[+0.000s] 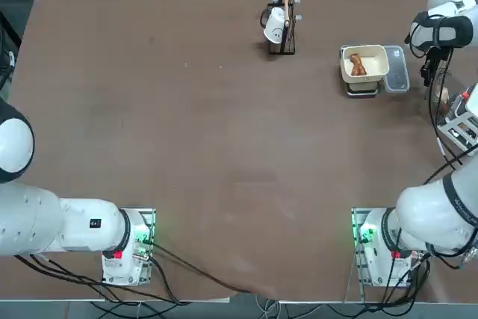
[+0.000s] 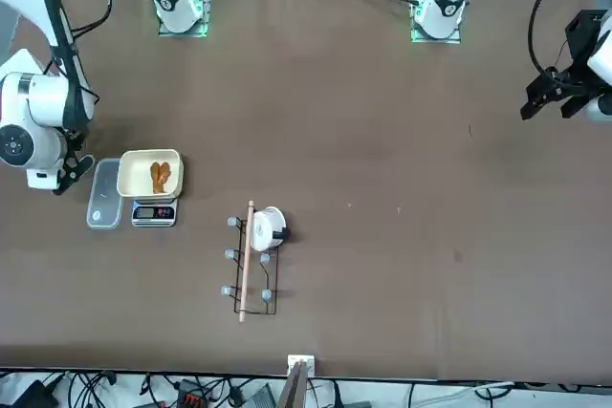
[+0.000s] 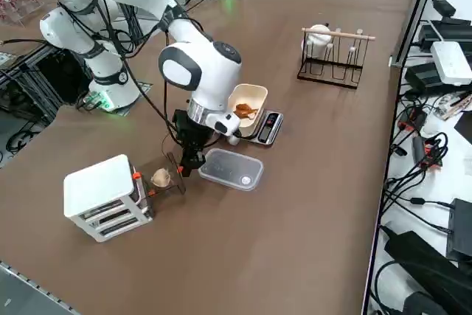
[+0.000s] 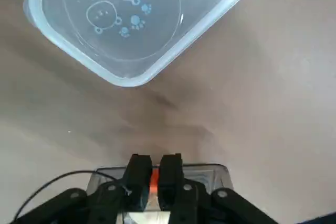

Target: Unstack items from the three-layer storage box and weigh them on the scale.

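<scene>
Seen low over the table at the robot's right edge: the right gripper [image 3: 185, 168], pointing down. Nearly shut, its two black fingers [image 4: 139, 174] pinching a small orange tab [image 4: 154, 181] with nothing else between them. Joined to that tab, directly under the fingers, a clear drawer [image 3: 168, 180] standing out from the three-layer storage box [image 3: 103, 195]. Lying in the drawer just behind the fingers, on the box side, a tan piece [image 3: 161, 177]. Behind that again, the white-topped box itself, upright on the table, with one more slatted layer showing above the drawer and one below. Just ahead of the fingers, on the side away from the box, a clear plastic lid [image 4: 121, 22] flat on the table, printed with small bear faces and paw marks, close to the fingertips but not touching them. Beyond the lid, farther from the fingers, the scale [image 3: 267, 127] with its cream tray [image 3: 257, 94] on top. In the tray, brown pieces [image 3: 245, 111] lying together near the middle. Well away from the fingers, past the scale, a dark wire stand [image 3: 332, 64] carrying a white cup [image 3: 318, 35].
</scene>
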`<state>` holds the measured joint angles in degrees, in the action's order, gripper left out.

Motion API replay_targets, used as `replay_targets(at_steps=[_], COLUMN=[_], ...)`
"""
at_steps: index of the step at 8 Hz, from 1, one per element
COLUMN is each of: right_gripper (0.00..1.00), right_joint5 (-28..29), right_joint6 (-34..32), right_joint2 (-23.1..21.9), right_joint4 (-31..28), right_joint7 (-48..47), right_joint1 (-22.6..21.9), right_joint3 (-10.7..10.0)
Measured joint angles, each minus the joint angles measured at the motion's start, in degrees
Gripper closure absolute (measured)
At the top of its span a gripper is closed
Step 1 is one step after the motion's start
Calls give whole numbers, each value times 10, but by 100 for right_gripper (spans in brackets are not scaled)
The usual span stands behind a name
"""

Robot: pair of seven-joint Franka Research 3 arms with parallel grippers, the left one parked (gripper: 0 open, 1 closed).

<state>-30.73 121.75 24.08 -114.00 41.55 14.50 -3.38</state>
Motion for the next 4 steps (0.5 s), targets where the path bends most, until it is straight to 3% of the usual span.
replay_targets(at_steps=[4], right_gripper=[86], right_joint5=[10], right_joint6=[-4], right_joint2=[5], right_joint4=[6], right_joint7=[0], right_joint1=[-8], right_joint3=[-1])
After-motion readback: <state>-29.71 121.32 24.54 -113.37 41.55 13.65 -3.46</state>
